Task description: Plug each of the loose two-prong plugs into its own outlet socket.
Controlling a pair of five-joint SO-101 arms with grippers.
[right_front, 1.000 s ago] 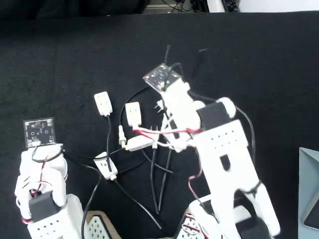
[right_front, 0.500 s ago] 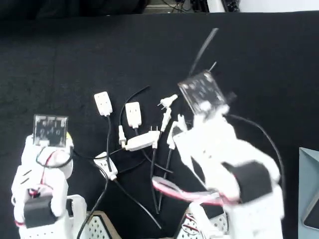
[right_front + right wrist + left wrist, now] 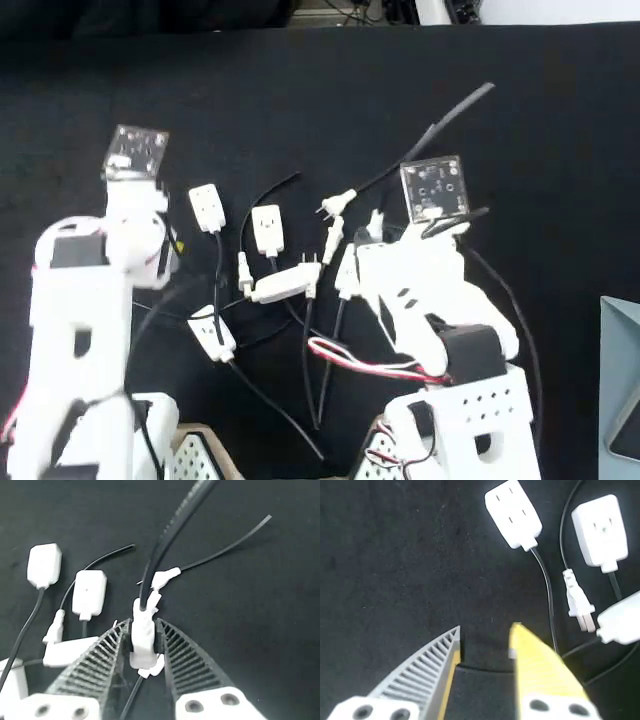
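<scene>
Black table [image 3: 560, 120], both arms over a tangle of white parts on black cords.

Left gripper [image 3: 486, 629]: hanging over bare cloth, jaws well apart, nothing between the grey and yellow fingers.

Right gripper [image 3: 144, 624]: clamped on the held plug [image 3: 143, 639], a white two-prong body. Its black cord [image 3: 170, 525] rises toward the wrist camera. From above, that plug is at the right edge of the cluster.

I count four white outlet blocks:
- Far-left outlet [image 3: 207, 207] is slots-up, just ahead of the left gripper.
- Second outlet [image 3: 267, 228] is beside it, also face-up.
- Tipped outlet [image 3: 275, 288] lies on its side mid-cluster.
- Near outlet [image 3: 212, 331] is closest to the arm bases.

Loose plugs, all white and slim:
- Top plug [image 3: 340, 202].
- Middle plug [image 3: 333, 240] is just below it.
- Small plug [image 3: 243, 270] has bare prongs aimed at the tipped outlet. I can't tell if they touch.
</scene>
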